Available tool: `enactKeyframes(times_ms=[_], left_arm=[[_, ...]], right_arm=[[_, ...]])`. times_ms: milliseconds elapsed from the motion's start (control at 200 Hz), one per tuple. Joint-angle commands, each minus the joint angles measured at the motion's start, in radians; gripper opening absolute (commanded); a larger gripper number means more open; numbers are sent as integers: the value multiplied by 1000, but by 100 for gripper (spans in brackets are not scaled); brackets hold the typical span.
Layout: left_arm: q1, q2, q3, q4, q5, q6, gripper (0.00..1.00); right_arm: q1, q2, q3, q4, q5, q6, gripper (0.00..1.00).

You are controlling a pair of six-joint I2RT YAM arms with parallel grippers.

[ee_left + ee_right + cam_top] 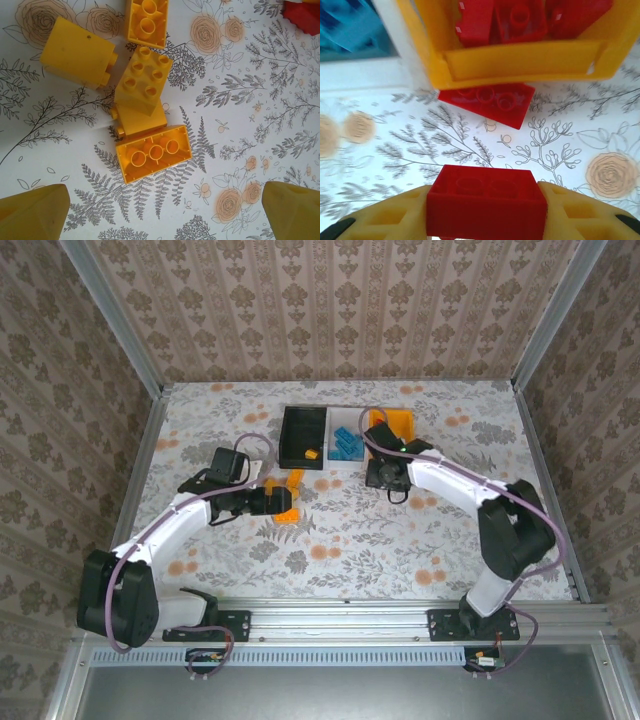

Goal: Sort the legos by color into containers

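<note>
**Three bins, one red lego clamped in the right pincer**

Three containers stand in a row near the middle of the counter's (330, 540) far edge: a black bin (300, 430), a white bin (360, 75) and an orange-yellow bin (520, 65). The black bin holds one yellow lego (311, 453). The white bin holds blue legos (347, 443) and the orange-yellow bin holds red legos (515, 20); neither heap can be counted.

The right pincer (485, 210) is clamped on one red lego (485, 197), its fingers (580, 210) pressed against both sides. A second red lego (490, 102) lies on the counter, touching the orange-yellow bin's near wall.

The left pincer (165, 215) is spread wide and grips nothing. It hangs over a cluster of at least four loose yellow legos (145, 85) between the black bin and the near edge
</note>
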State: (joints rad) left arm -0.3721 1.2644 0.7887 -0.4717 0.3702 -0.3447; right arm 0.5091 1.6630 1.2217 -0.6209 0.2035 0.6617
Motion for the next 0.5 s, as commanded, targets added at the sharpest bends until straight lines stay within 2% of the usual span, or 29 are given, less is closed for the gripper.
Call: enactKeyframes(times_ms=[0, 110, 295, 495], left_arm=[[1, -11, -14, 23, 31, -10, 100], [-6, -5, -14, 28, 35, -18, 100], [-11, -22, -25, 10, 26, -16, 100], [-11, -40, -41, -8, 12, -11, 100]], right_arm=[[-36, -60, 40, -53, 42, -33, 47], [-87, -32, 128, -66, 37, -83, 47], [-166, 107, 294, -60, -11, -146, 47], [-210, 241, 426, -52, -45, -163, 47]])
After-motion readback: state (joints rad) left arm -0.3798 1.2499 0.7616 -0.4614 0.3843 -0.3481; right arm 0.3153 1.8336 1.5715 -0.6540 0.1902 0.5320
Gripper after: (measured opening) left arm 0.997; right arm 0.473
